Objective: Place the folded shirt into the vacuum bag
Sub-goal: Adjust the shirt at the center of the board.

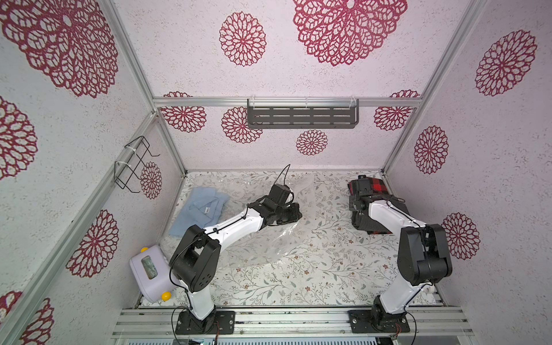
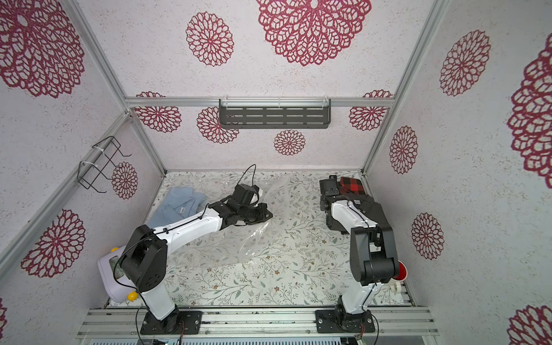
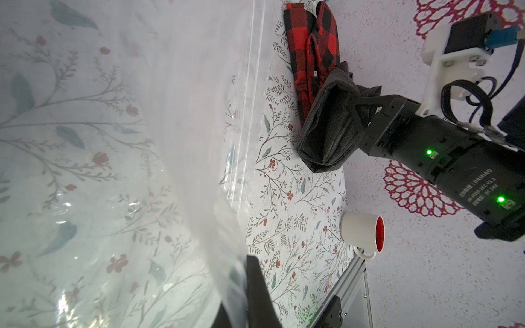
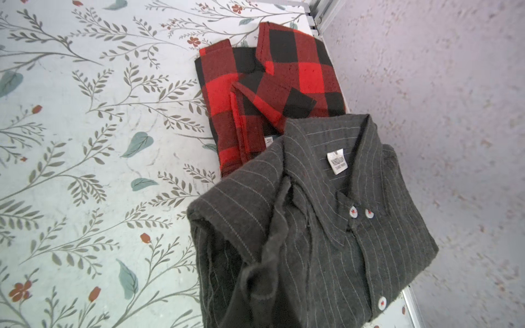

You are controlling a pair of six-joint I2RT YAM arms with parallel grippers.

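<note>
right hand [image 3: 358, 110] clamped on the grey shirt [image 4: 312, 227], well apart from the vacuum bag [image 1: 263, 245] pinched in the left hand [image 1: 292, 214].

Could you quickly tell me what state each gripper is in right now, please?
Left gripper: closed, pinching the vacuum bag.
Right gripper: closed on the grey pinstriped shirt.

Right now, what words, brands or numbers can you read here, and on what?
"DAMIAO": on the right arm's black motor housing.
"DC 24V": same housing.
Neck label of the grey striped shirt: blurred, unreadable.
Tags on the blue shirt and plaid shirt: too small.
</note>
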